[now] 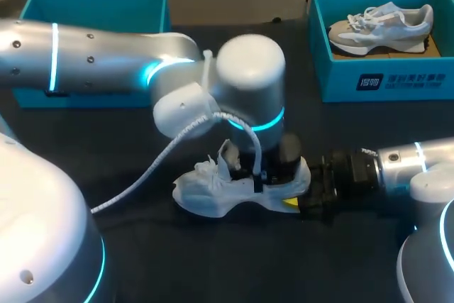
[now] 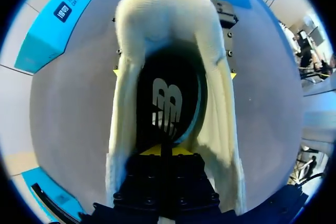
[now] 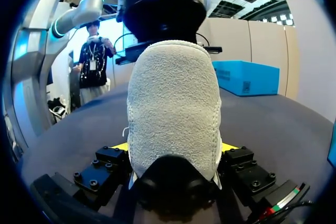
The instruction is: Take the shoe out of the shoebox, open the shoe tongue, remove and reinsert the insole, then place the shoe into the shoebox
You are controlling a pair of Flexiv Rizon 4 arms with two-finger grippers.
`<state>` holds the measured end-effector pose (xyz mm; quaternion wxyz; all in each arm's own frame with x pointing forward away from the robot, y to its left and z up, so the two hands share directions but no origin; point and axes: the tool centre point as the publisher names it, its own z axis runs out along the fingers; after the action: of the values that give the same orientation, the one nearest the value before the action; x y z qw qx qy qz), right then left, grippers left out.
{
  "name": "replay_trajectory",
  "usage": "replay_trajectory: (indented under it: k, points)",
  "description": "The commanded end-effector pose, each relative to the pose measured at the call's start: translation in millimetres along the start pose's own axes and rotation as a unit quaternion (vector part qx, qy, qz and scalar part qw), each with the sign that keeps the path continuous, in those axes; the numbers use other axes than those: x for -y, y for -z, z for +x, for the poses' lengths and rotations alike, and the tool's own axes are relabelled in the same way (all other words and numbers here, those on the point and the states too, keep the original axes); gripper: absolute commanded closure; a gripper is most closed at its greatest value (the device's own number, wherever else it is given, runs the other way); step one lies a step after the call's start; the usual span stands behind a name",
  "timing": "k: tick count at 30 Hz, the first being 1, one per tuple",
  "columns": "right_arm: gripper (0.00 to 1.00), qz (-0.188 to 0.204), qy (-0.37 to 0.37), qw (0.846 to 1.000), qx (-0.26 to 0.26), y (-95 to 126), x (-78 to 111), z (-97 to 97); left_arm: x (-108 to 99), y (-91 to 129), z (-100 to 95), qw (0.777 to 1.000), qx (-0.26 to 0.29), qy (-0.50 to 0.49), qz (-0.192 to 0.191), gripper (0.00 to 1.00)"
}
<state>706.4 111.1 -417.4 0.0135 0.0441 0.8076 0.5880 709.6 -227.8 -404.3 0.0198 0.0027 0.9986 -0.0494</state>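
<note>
An exhibition hall, by the look of it — two ring-lit white arms (image 1: 85, 54) over a dark table (image 1: 213, 267). Teal shoeboxes (image 1: 383, 79) sit at the table's far corners.

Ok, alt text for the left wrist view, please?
Looking down into a white shoe on a dark table, its dark insole showing. The left gripper is shut at the insole's near edge; the right gripper clamps the shoe's far end from both sides.
</note>
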Motion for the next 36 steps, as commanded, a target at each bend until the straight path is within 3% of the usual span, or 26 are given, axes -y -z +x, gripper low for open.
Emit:
replay_trajectory:
  k: [1,24,36]
  points:
    - [1.00,0.002,0.000,1.000,0.000,-3.3,-1.4,2.6,-12.1,12.1,-10.0,0.999,-0.040,-0.005,0.030,1.00]
    - [1.00,0.002,0.000,1.000,0.000,-3.3,-1.4,2.6,-20.2,58.5,2.0,0.985,-0.141,-0.038,0.089,1.00]
    - [1.00,0.002,0.000,1.000,0.000,-3.3,-1.4,2.6,-12.3,71.6,18.0,0.991,-0.082,-0.025,0.105,1.00]
